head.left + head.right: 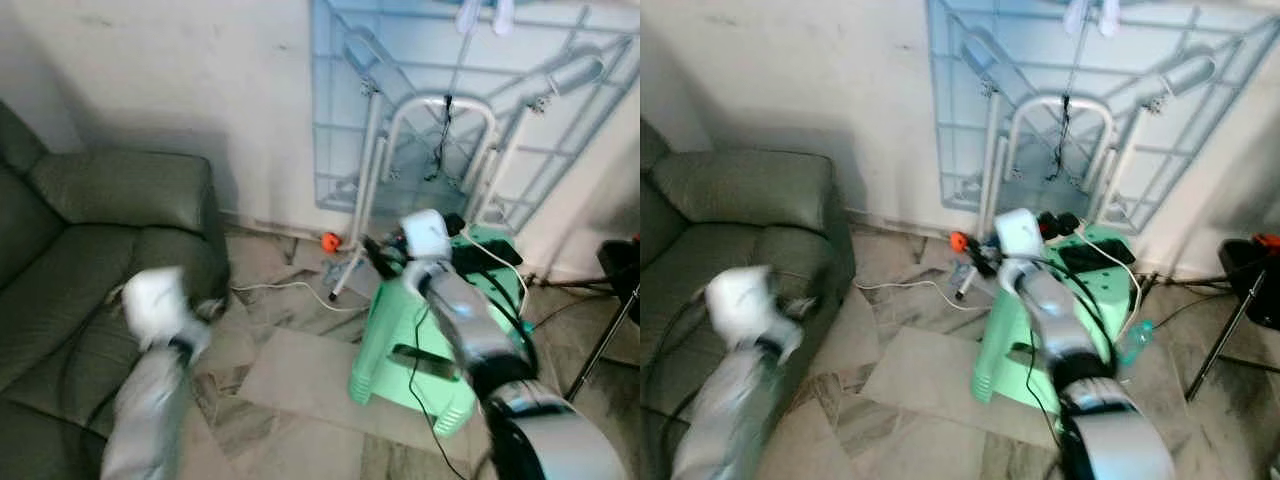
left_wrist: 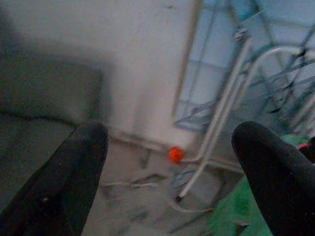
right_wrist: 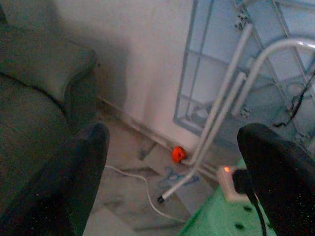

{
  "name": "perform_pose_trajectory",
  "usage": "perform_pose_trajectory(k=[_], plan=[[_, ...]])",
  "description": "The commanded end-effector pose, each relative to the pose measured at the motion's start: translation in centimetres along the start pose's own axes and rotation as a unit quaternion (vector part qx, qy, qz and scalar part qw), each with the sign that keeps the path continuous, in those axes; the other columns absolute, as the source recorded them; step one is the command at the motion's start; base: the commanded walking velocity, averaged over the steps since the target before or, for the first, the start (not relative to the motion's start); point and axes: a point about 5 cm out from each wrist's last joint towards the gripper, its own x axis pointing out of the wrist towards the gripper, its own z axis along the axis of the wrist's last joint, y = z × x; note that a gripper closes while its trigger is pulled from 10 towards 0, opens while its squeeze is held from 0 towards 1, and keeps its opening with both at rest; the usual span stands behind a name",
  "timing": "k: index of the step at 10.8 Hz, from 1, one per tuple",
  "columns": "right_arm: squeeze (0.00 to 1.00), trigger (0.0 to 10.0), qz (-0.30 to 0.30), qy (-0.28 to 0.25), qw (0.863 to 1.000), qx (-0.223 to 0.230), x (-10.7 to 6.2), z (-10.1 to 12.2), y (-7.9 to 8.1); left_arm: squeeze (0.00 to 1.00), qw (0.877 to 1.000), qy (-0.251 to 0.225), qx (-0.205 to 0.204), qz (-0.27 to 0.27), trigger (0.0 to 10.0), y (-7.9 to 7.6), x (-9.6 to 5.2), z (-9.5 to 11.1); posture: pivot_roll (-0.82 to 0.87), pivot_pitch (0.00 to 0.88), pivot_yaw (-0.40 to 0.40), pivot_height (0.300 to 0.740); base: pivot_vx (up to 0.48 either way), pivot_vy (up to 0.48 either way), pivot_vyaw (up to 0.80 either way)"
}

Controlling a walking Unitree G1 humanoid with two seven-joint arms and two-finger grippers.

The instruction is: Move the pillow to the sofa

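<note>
Head views blurred. No pillow can be made out in any of the 4 frames, so its bearing from either pincer and its long axis cannot be told; neither gripper carries anything.

Left gripper [image 2: 170, 167]: 2 black fingers spread wide, nothing between them. Its wrist sits over the near edge of the sofa [image 1: 90, 260], which fills the left of the scene. This arm is the nearer of the 2 to the sofa.

Right gripper [image 3: 172, 172]: fingers likewise spread apart, empty. It is raised at centre-right, above the far left corner of the green stool [image 1: 420, 350], pointing toward the wall and the white metal frame [image 1: 440, 150] leaning there.

Edges and room: bare tiled floor lies between the sofa arm and the stool. A white cable [image 1: 285, 288] trails across it, and a small orange ball [image 1: 330, 241] rests at the wall foot. Black cables hang over the stool; a dark stand is at far right.

Judgement: the pillow has to be found first, probably by turning the view. The sofa seat looks open for a drop.
</note>
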Motion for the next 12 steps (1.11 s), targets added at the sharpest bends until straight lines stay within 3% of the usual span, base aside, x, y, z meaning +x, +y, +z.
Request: perform_pose_trajectory(k=[1, 3, 4, 5, 6, 7, 8, 10, 11, 12], plan=[[0.0, 10.0, 0.005, -0.001, 1.0, -0.005, 0.4, 0.4, 0.4, 0.0, 1.0, 0.007, 0.004, 0.001, 10.0, -0.1, 0.3, -0.4, -0.09, 0.0, 0.009, 0.74, 0.0, 0.0, 0.0], [0.0, 10.0, 0.007, -0.01, 1.0, 0.005, 0.5, 0.4, 0.8, 0.0, 1.0, 0.005, -0.001, -0.003, 10.0, -0.5, 1.2, -0.7, -0.1, 0.0, 0.003, 0.74, 0.0, 0.0, 0.0], [0.0, 10.0, 0.003, -0.024, 1.0, 0.01, -0.4, -0.2, 0.3, 0.0, 1.0, 0.002, -0.004, 0.003, 10.0, -0.2, 1.6, -0.8, -0.11, 0.0, 0.003, 0.74, 0.0, 0.0, 0.0], [0.0, 10.0, -0.021, -0.033, 0.999, 0.016, -2.7, -1.4, -1.4, 0.0, 1.0, -0.002, -0.008, 0.01, 10.0, 0.4, 1.9, -0.6, -0.14, 0.0, 0.011, 0.74, 0.0, 0.0, 0.0], [0.0, 10.0, -0.031, -0.035, 0.999, 0.014, -3.9, -1.8, -2.0, 0.0, 1.0, -0.002, -0.009, 0.011, 10.0, 0.5, 2.1, -0.6, -0.14, 0.0, 0.011, 0.74, 0.0, 0.0, 0.0], [0.0, 10.0, -0.054, -0.032, 0.998, -0.003, -7.8, -2.8, -3.1, 0.0, 1.0, -0.003, -0.009, 0.009, 10.0, 0.7, 2.5, -0.5, -0.19, 0.0, 0.033, 0.74, 0.0, 0.0, 0.0], [0.0, 10.0, -0.06, -0.028, 0.998, -0.015, -9.9, -3.2, -3.3, 0.0, 1.0, -0.004, -0.01, 0.005, 10.0, 0.6, 2.7, -0.5, -0.21, 0.0, 0.049, 0.74, 0.0, 0.0, 0.0], [0.0, 10.0, -0.075, -0.016, 0.997, -0.033, -12.9, -3.7, -3.5, 0.0, 1.0, 0.0, -0.011, -0.007, 10.0, 0.5, 3.0, -0.6, -0.25, 0.0, 0.079, 0.74, 0.0, 0.0, 0.0], [0.0, 10.0, -0.086, -0.007, 0.996, -0.028, -13.6, -3.9, -3.7, 0.0, 1.0, -0.001, -0.01, -0.01, 10.0, 0.6, 2.7, -0.8, -0.25, 0.0, 0.084, 0.74, 0.0, 0.0, 0.0], [0.0, 10.0, -0.091, 0.016, 0.996, -0.014, -14.7, -4.6, -3.5, 0.0, 1.0, 0.013, -0.008, 0.003, 10.0, 1.7, 1.7, -1.8, -0.25, 0.0, 0.099, 0.74, 0.0, 0.0, 0.0]])
